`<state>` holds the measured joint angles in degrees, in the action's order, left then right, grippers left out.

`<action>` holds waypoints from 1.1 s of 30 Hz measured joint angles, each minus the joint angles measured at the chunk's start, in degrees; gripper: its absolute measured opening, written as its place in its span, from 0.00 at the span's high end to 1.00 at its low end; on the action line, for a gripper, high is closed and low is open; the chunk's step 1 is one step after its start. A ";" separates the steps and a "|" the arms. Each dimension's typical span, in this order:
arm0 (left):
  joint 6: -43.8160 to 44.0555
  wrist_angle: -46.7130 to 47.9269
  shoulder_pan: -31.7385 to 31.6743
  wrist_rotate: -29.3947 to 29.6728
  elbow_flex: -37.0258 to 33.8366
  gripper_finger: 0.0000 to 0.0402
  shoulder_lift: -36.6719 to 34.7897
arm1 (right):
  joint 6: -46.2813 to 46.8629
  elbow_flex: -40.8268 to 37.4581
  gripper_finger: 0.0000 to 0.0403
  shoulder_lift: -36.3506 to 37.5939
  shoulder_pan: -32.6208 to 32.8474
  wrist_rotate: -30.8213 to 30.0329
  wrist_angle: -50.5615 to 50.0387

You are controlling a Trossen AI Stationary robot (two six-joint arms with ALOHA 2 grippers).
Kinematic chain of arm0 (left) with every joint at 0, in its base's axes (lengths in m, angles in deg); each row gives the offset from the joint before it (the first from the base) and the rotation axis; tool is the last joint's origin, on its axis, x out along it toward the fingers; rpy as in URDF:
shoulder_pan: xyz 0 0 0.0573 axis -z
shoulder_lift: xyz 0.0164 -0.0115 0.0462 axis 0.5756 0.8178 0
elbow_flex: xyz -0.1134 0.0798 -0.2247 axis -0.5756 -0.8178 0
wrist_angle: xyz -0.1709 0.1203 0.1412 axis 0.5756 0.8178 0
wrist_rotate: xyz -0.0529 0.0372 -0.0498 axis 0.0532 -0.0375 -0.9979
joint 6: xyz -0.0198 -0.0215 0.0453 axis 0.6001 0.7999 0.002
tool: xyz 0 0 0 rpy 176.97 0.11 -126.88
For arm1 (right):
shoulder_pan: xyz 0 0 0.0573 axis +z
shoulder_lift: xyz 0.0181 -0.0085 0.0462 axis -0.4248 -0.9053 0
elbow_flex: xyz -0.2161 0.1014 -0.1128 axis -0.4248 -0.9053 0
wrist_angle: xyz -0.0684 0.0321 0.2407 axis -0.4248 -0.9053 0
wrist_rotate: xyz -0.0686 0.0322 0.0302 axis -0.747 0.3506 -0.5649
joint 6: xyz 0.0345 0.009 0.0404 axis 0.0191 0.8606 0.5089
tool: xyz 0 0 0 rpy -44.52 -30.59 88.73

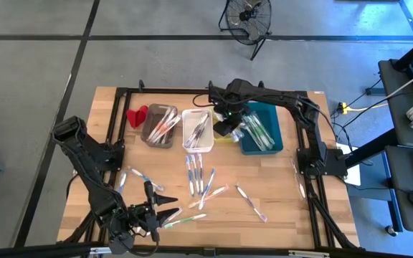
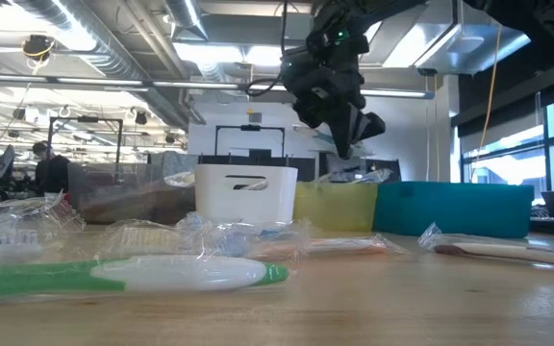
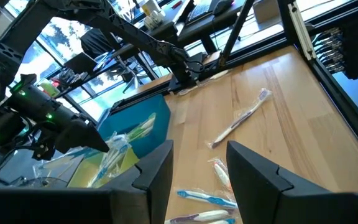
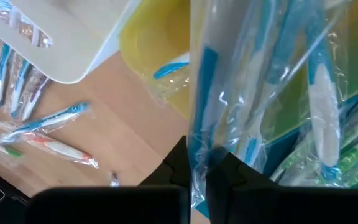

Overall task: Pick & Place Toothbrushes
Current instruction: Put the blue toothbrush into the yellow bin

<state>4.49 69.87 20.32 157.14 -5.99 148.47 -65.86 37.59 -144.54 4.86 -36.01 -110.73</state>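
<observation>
Right hand (image 1: 226,127): held raised above the desk, over the yellow bin (image 1: 224,135), between the white bin (image 1: 197,130) and the teal bin (image 1: 262,127)
Right hand's grip: fingers (image 4: 174,163) closed together on a wrapped toothbrush (image 4: 204,87); the clear wrapper is pinched at one end and a blue handle is seen through it
Held toothbrush relative to hand: it extends forward from the fingertips, over the yellow bin's edge and the teal bin's contents, in the right wrist view
Low view: the right hand (image 2: 346,123) is seen hanging above the row of bins, clear of them
Yellow bin contents: several blue and white toothbrushes are seen inside
Teal bin contents: several wrapped toothbrushes (image 1: 258,132) lie in it
White and grey bins: toothbrushes are seen in the white bin and in the grey bin (image 1: 159,125)
Loose toothbrushes: a group (image 1: 198,174) lies on the desk (image 1: 278,186) in front of the white bin, well apart from the right hand; others are scattered toward the near edge
Left hand (image 1: 165,213): waiting raised at the near left corner of the desk, fingers (image 3: 258,177) spread apart, nothing held
Near the left hand: a green and white toothbrush (image 1: 185,218) lies below it
Red object (image 1: 136,115): beside the grey bin at the far left
</observation>
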 joint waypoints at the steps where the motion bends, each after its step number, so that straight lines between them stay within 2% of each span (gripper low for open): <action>1: 0.02 0.00 0.00 0.00 0.00 0.64 0.00 | 0.01 0.00 0.96 0.00 -0.14 0.03 -0.20; 13: 0.23 0.43 0.00 -0.04 0.00 0.64 0.02 | 0.45 -1.37 0.96 -3.33 -1.01 3.22 -2.02; 22: 1.71 1.69 0.00 -2.19 0.00 0.64 0.02 | -0.04 -1.40 0.96 -6.60 -1.25 4.89 -2.41; 26: 1.71 1.68 0.00 -2.19 0.00 0.64 0.02 | -0.04 -1.38 0.95 -7.95 -1.58 7.34 -3.22; 33: 1.72 1.68 0.00 -2.17 0.00 0.64 0.02 | -0.02 -1.40 0.96 -8.83 -2.55 7.12 -3.05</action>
<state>6.20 71.55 20.32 154.98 -5.99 148.50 -65.88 36.20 -153.37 2.30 -28.89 -113.78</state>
